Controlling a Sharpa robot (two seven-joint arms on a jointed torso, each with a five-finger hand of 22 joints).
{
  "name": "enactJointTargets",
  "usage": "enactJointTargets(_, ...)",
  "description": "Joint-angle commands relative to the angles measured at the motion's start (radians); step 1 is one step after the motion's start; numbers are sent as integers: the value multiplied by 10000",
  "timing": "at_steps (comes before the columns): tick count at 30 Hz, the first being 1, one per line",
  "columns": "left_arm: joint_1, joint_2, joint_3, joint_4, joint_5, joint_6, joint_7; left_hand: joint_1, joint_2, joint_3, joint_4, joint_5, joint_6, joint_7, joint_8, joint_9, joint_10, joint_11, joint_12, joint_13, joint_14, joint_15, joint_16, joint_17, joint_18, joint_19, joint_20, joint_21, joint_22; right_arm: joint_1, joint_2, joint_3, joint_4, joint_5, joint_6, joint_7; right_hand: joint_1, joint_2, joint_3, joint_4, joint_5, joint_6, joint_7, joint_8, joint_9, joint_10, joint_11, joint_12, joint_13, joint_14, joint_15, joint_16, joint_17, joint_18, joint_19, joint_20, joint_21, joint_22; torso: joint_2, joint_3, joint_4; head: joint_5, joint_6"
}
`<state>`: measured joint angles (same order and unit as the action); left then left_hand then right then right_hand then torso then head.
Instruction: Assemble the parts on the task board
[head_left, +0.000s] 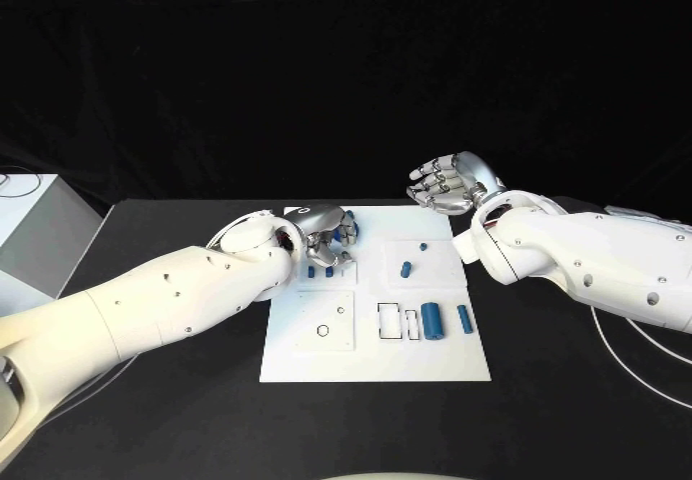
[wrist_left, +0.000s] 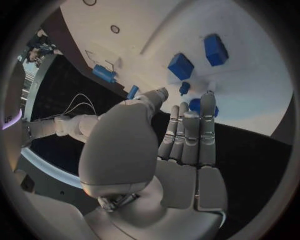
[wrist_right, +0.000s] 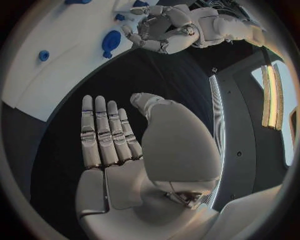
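The white task board (head_left: 375, 355) lies in the middle of the table. My left hand (head_left: 329, 236) hovers over its far left corner with fingers partly bent and close together, holding nothing; just beyond its fingertips (wrist_left: 207, 100) lie two blue blocks (wrist_left: 180, 65) and a small blue peg (wrist_left: 184, 88). My right hand (head_left: 451, 183) is raised over the board's far edge, and its fingers (wrist_right: 103, 130) are extended and hold nothing. On the board's right half lie a thick blue cylinder (head_left: 431, 321), a thinner one (head_left: 464, 319) and a short blue pin (head_left: 407, 268).
Rectangular slots (head_left: 391, 320) and small round holes (head_left: 323, 330) are cut in the board's near half. A white box (head_left: 29, 240) stands at the table's left edge. A cable (head_left: 642, 345) runs along the table on the right.
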<state>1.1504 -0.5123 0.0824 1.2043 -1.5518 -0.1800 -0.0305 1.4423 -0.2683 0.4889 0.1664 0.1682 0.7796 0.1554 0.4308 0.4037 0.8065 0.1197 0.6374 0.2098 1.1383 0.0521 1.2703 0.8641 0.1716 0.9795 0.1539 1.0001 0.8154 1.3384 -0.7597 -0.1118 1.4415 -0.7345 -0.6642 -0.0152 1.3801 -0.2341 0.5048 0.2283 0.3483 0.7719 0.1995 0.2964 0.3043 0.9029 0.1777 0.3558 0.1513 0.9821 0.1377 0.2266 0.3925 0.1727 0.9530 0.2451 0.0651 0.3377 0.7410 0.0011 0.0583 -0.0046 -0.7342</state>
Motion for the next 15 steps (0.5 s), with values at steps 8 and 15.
enactJointTargets(8,-7,295,-4,-254,-360,356,-960,204,69,373,-94,10,210,59,-148,-140,30,28,-71,-101,-105,23,68,-325,58,-77,-34,50,-47,8,-32,-2,-54,734,93,929,4,141,2,-261,71,-76,569,-129,-129,-284,209,-324,-666,-304,194,-597,-543,76,-595,202,-41,-832,37,1,-15,-21,-35)
enactJointTargets(15,-7,300,-5,-247,-362,605,-1098,267,78,642,-190,12,263,72,-264,-254,1,56,-180,-218,-167,42,112,-439,41,-81,-21,185,108,11,-53,-2,-70,763,145,984,-58,234,-6,-378,106,52,625,-177,-217,-323,283,-581,-888,-321,308,-910,-996,83,-1461,381,-44,-1544,49,-4,-12,-15,-58)
